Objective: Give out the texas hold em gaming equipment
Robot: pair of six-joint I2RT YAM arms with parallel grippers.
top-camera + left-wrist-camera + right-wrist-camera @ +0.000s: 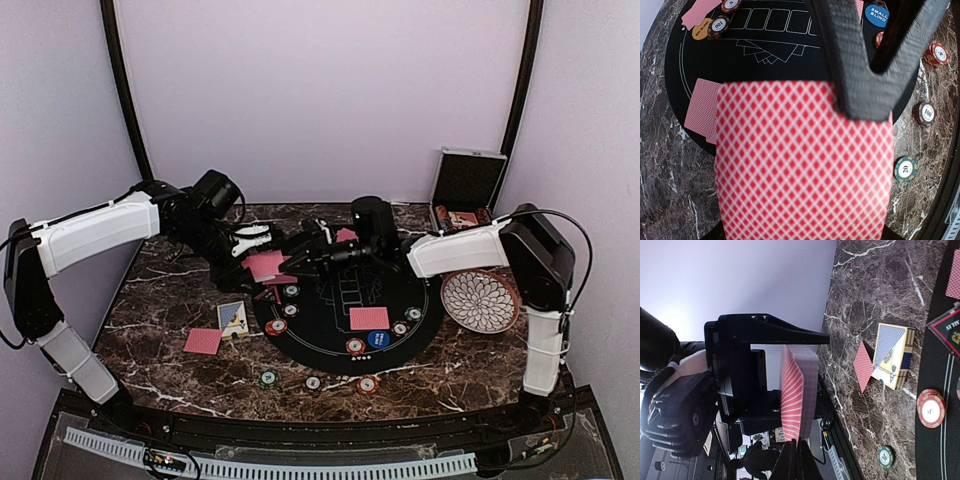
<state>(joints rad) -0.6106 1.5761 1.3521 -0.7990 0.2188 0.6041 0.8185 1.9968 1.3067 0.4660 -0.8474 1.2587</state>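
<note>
The deck (800,165) of red-backed cards hangs over the mat's (330,335) far-left part, pinched in the left claw (258,255). The right claw (796,460) is pressed together on its edge. Several cards lie on the mat and another (203,341) near the surface's (160,300) left edge, with chips (313,383) along the near edge. Most of the deck looks undealt. Whether one card or several is nipped is hidden.

poker chips (355,346) dotting mat (320,328), plate (481,300) at right
</note>
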